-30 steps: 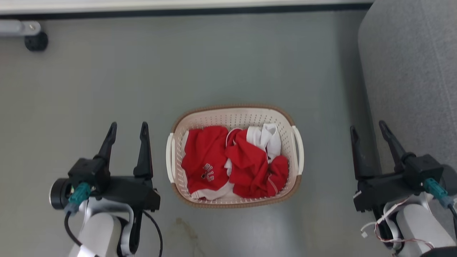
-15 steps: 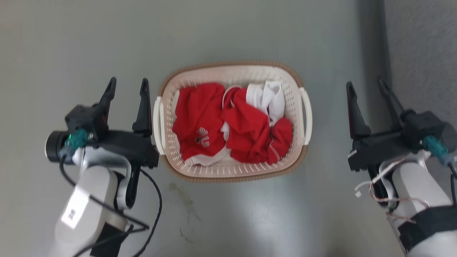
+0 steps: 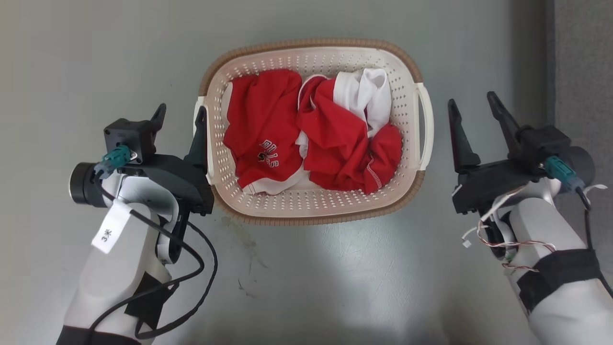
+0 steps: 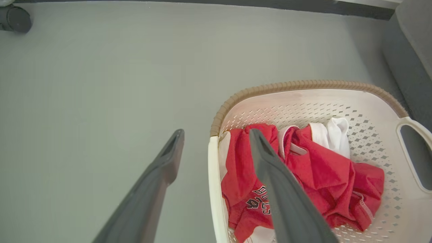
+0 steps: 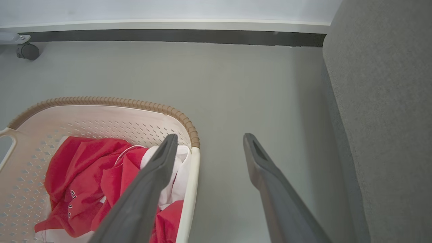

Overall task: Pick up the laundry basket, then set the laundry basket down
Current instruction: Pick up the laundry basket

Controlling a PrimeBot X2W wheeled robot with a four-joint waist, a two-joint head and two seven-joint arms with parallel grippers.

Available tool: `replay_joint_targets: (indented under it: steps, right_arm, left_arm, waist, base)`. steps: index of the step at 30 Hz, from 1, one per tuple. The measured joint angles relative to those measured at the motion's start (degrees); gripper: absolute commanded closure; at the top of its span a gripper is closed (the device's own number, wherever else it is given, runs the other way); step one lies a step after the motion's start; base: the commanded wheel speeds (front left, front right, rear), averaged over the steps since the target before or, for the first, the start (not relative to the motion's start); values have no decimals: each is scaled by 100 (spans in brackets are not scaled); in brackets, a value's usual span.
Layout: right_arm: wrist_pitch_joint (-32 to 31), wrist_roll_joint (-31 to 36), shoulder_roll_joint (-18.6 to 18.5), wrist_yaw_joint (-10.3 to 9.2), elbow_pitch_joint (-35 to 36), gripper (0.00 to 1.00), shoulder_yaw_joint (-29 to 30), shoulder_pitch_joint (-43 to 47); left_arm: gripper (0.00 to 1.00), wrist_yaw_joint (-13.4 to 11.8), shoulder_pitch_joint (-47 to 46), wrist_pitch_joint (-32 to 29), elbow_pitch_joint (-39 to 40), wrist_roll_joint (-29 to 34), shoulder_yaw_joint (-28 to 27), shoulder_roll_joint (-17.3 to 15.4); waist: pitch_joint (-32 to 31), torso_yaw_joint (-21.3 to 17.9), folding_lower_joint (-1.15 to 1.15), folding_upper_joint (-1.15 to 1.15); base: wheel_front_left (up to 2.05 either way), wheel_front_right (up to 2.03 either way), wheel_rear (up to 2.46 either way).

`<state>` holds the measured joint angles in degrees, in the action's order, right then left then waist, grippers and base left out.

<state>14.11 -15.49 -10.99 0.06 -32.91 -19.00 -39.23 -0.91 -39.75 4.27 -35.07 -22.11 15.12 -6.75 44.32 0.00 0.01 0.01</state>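
Cream plastic basket (image 3: 306, 60) looms nearer than a second ago, its left handle (image 4: 212, 175) now between the wide jaws of the left gripper (image 3: 181, 111), its right handle (image 3: 427, 127) just beside the equally wide right gripper (image 3: 471, 99), so grasping looks close.

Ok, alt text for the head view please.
A cream laundry basket of red and white clothes sits on a grey floor between open grippers: the left gripper at its left side, the right gripper clear of its right side.
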Motion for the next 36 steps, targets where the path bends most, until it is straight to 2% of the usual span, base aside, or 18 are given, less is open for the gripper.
replay_joint_targets:
  steps: [17, 36]
  right_arm:
    - [0, 49, 390, 186, -995, 0, -249, -653]
    - [-51, 38, 553, 410, -1841, 0, -405, -1222]
  left_arm:
    - [0, 397, -572, -174, -1118, -1, 108, -29]
    - [0, 552, -1295, -302, -2062, -23, 176, 11]
  waist:
    - [453, -82, 0, 0]
    - [810, -180, -1, -1]
  base:
    - [0, 0, 0]
    - [0, 0, 0]
